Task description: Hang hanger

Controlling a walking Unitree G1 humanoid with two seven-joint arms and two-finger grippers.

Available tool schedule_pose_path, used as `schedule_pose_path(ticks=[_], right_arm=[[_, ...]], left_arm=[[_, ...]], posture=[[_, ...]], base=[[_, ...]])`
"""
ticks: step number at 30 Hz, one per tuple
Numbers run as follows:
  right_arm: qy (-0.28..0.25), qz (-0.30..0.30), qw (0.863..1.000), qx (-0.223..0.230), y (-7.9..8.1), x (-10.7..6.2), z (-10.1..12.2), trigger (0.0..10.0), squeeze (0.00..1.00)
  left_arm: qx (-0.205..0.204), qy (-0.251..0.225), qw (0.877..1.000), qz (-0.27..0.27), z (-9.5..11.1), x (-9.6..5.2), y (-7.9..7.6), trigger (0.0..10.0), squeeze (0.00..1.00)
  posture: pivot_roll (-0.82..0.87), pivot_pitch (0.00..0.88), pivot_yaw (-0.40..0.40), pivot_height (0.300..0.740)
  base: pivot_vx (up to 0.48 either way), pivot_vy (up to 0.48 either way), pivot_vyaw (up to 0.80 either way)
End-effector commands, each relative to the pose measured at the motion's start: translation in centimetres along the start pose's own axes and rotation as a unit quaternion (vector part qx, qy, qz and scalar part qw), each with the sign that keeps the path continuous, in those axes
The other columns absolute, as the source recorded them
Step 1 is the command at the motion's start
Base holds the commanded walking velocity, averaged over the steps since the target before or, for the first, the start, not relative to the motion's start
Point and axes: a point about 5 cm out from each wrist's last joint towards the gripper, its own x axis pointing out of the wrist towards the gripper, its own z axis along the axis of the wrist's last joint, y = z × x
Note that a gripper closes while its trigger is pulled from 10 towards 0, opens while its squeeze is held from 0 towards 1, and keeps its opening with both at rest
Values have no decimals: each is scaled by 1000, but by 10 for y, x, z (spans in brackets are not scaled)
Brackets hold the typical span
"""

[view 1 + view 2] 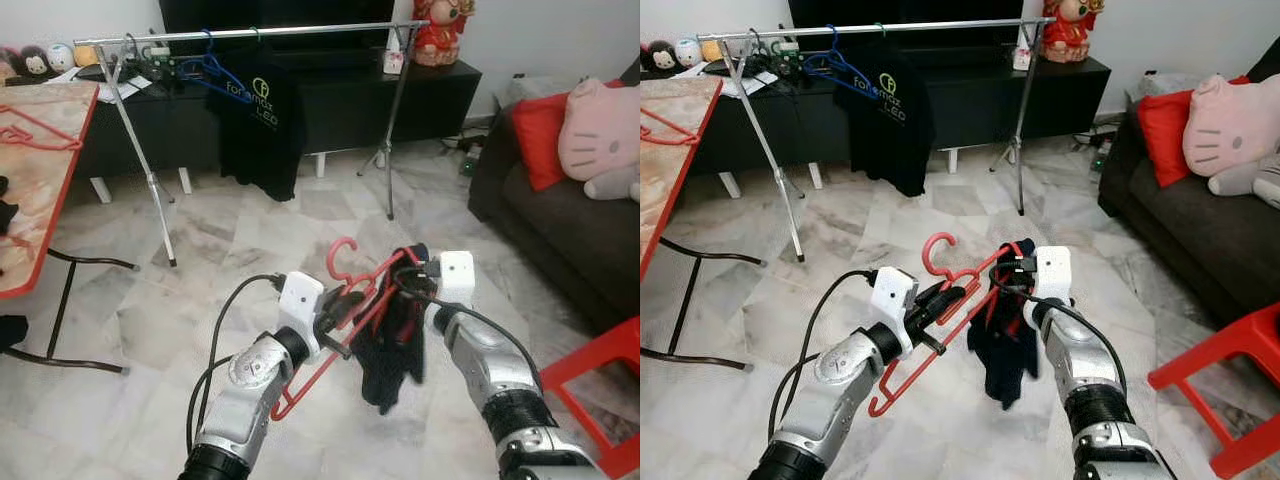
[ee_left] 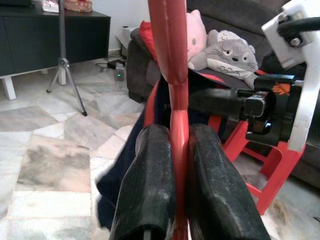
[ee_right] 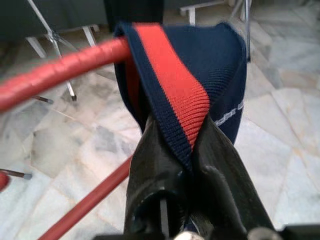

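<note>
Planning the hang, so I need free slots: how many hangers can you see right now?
3 at least: the red hanger clamped in the left gripper, a blue hanger on the rail, a red one on the table. The black shirt may hide another.

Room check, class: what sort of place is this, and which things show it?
Most likely a home living room: a dark sofa with plush toys, a low black TV cabinet, and a clothes rack on marble floor.

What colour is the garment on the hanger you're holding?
Navy garment with a red band and a thin white stripe, clearest in the right wrist view.
</note>
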Motion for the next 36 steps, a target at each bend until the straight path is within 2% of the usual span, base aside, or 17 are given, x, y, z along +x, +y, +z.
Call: schedule_pose_path(ticks=[1, 5, 8, 11, 13, 15, 19, 24, 26, 28, 36], right_arm=[[-20, -7, 1000, -4, -4, -2, 6, 10000, 0], [-24, -31, 999, -24, -13, -4, 9, 10000, 0], [-32, -48, 995, -85, -20, -5, 18, 10000, 0], [-40, -69, 990, -119, -31, -4, 32, 10000, 0], [-46, -75, 983, -160, -37, -3, 44, 10000, 0], [-48, -78, 982, -168, -38, -2, 49, 10000, 0], [-54, -85, 979, -177, -42, 1, 60, 10000, 0], [-63, -71, 980, -174, -38, 5, 65, 10000, 0], [-90, -12, 987, -134, -23, 7, 68, 10000, 0], [-104, 27, 989, -106, -15, 7, 68, 10000, 0], [-93, 90, 985, -111, -6, 6, 59, 10000, 0]], left_arm=[[3, -20, 1000, -8, 9, 4, -3, 10000, 0], [9, -3, 1000, -17, 4, 2, -4, 10000, 0], [11, 12, 999, -30, 0, -1, -5, 10000, 0], [18, 31, 998, -44, -6, -5, -6, 10000, 0], [22, 41, 998, -50, -9, -7, -6, 10000, 0], [22, 42, 998, -49, -10, -8, -5, 10000, 0], [24, 46, 997, -53, -11, -11, -4, 10000, 0], [24, 47, 997, -55, -10, -13, -2, 10000, 0], [19, 36, 998, -51, -7, -13, 0, 10000, 0], [19, 32, 998, -51, -5, -12, 0, 10000, 0], [13, 13, 998, -52, 0, -9, -2, 10000, 0]], posture=[[-26, 0, -68, 740], [-26, 0, -68, 740], [-28, 0, -64, 740], [-32, 0, -61, 740], [-32, 0, -61, 740], [-33, 0, -60, 740], [-29, 0, -61, 740], [-28, 0, -61, 740], [-27, 0, -61, 740], [-27, 0, -59, 740], [-30, 0, -59, 740]], base=[[0, 0, 0], [0, 0, 0], [0, 0, 0], [0, 0, 0], [0, 0, 0], [0, 0, 0], [0, 0, 0], [0, 0, 0], [0, 0, 0], [0, 0, 0], [0, 0, 0]])
